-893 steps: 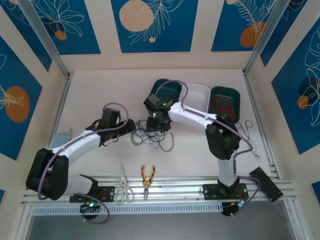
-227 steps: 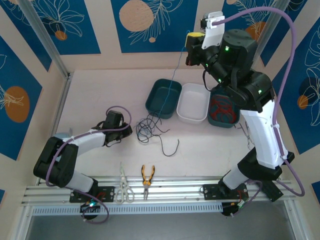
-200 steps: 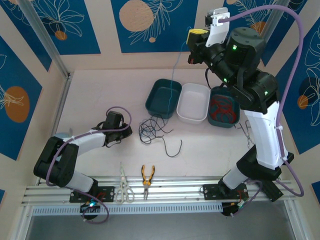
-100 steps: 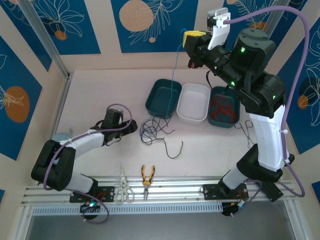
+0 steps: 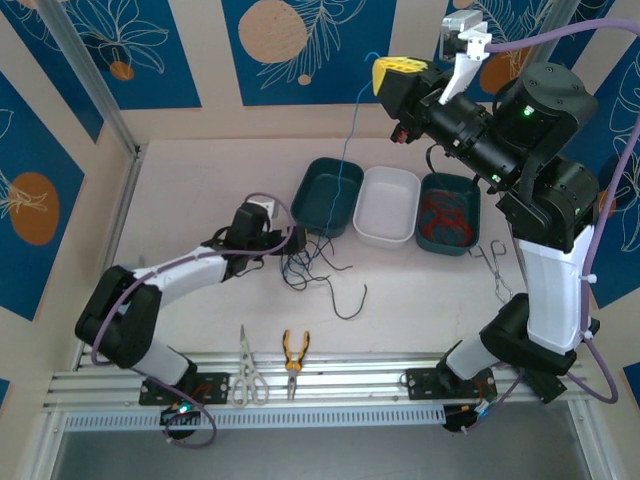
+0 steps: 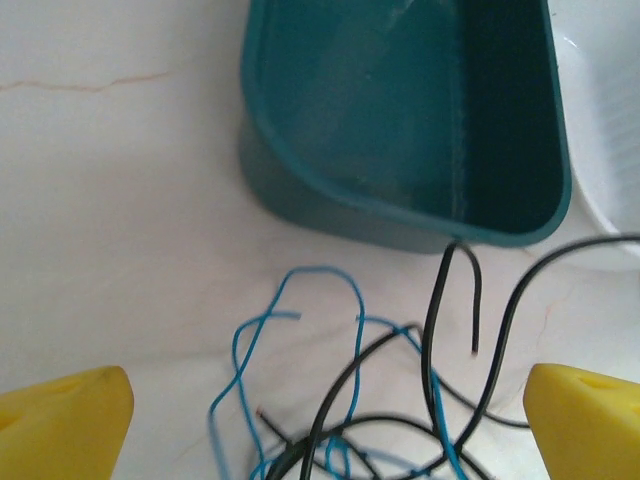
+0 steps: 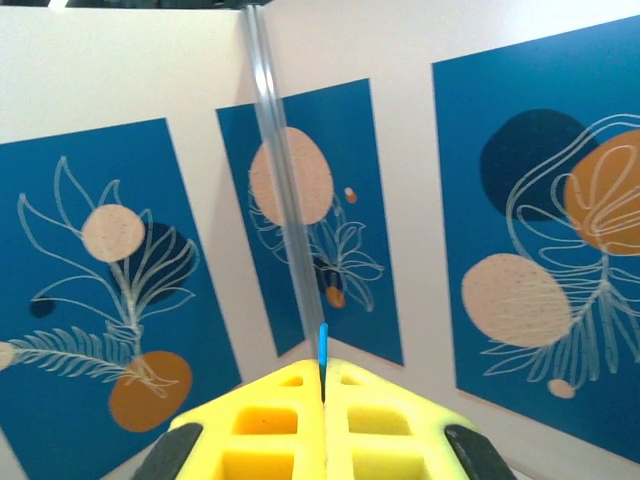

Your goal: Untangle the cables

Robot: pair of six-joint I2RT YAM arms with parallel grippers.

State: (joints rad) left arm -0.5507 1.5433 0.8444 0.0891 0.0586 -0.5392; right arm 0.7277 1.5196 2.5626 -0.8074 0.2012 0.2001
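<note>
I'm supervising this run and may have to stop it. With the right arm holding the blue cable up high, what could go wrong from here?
Only a short tip of the blue cable shows past the shut right gripper, so it may slip out. The left gripper is open at the tangle, gripping nothing, so an upward pull could lift or tighten the whole tangle instead of freeing one cable.
</note>
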